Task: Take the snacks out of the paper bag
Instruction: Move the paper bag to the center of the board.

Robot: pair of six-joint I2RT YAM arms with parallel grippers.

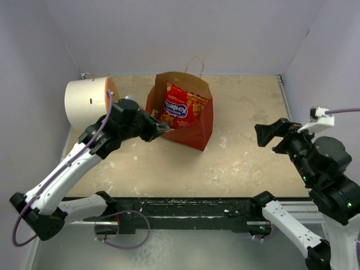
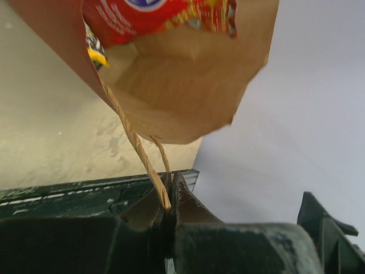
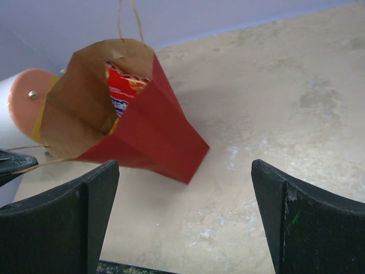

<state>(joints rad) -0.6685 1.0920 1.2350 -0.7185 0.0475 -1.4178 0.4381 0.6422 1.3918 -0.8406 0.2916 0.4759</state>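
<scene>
The paper bag (image 1: 194,126), red outside and brown inside, stands tilted at the table's middle, mouth open toward the camera. The large red packet (image 1: 183,106) with a blue oval logo sticks up inside it. My left gripper (image 1: 160,130) is shut on the bag's near tan cord handle (image 2: 137,142) at the bag's left rim. The left wrist view shows the bag's brown inside (image 2: 188,97), the red packet (image 2: 148,17) and a small yellow and dark packet (image 2: 94,48). My right gripper (image 1: 264,135) is open and empty, right of the bag (image 3: 154,131) and apart from it.
A white cylinder with an orange end (image 1: 87,100) lies at the back left, close to the bag. The bag's other handle (image 1: 195,63) sticks up at the back. Walls close the table on the left, back and right.
</scene>
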